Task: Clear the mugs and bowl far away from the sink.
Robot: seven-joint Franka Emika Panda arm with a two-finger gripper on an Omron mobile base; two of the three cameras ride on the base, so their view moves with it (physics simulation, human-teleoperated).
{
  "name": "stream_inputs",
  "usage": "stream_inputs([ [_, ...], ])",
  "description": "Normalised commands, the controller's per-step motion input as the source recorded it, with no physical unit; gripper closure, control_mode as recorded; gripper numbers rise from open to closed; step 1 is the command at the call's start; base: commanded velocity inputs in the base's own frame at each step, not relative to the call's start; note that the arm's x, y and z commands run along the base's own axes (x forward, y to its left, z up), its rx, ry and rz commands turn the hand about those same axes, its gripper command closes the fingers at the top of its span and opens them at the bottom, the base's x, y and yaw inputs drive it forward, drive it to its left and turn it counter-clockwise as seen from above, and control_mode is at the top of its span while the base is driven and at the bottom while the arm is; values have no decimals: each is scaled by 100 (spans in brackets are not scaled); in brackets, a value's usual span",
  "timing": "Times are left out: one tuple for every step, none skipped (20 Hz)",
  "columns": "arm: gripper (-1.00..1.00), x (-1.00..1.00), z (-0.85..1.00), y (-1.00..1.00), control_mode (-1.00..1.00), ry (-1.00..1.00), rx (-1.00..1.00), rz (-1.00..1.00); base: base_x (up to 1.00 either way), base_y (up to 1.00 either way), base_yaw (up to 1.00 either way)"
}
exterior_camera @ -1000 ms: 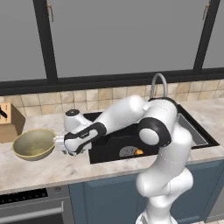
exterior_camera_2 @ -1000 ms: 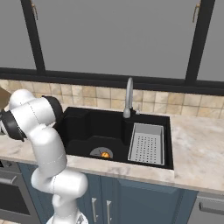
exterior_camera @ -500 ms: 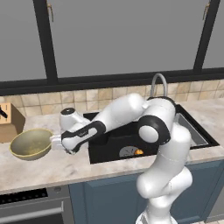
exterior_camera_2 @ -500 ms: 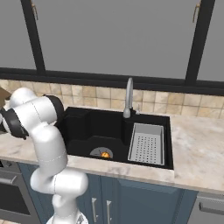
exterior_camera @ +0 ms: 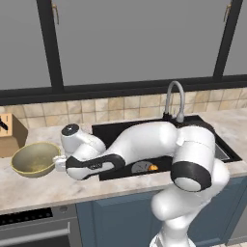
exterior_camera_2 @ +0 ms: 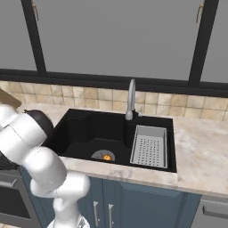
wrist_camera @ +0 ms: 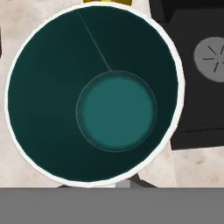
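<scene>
Reaching arm: stretches from the base low across the front of the sink [exterior_camera: 109,132] toward the counter [exterior_camera: 38,189] on the sink's left side.
Gripper [exterior_camera: 59,164]: sits just beside the right rim of the bowl [exterior_camera: 34,158], pointing down at the counter.
Jaws: clenched tight; they sit at the near rim of the teal mug [wrist_camera: 116,109], but I cannot tell if the rim is actually pinched.
Teal mug: seen straight down from the hand view, upright, dark teal inside, thin white rim, standing on beige counter right next to the sink's edge.
Yellow mug [wrist_camera: 107,1]: only 1 sliver shows at the top edge of the hand view, touching or just past the teal mug's far rim; cannot tell which.
Bowl: olive-tan, upright on the counter left of the sink, near a wooden knife block [exterior_camera: 9,136].
Sink: black basin, round drain [wrist_camera: 212,54], small orange bit on the drain [exterior_camera_2: 107,156], grey perforated rack [exterior_camera_2: 149,146] in the right part, curved faucet [exterior_camera: 174,99] behind.
Mugs: 2, both close to the sink's left edge.
</scene>
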Motion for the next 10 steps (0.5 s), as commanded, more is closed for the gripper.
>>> stream_inputs([
  [100, -99, 56, -64, -100, -23, 0, 0, 0, 0, 0],
  [100, -91, 56, -72, -100, -22, 0, -1, 0, 0, 0],
  [100, -85, 63, -83, -100, -21, 2, -1, 0, 0, 0],
  [100, -81, 69, -94, -100, -20, 5, -3, 0, 0, 0],
  [100, -81, 79, -100, -100, -20, 8, -3, 0, 0, 0],
  [100, -83, 84, -100, -100, -19, 12, -4, 0, 0, 0],
  [100, -87, 91, -100, -100, -18, 17, -5, 0, 0, 0],
  [100, -80, 100, -100, -100, -16, 22, -5, 0, 0, 0],
  [100, -71, 100, -100, -100, -15, 25, -3, 0, 0, 0],
  [100, -69, 100, -100, -100, -15, 27, -1, 0, 0, 0],
])
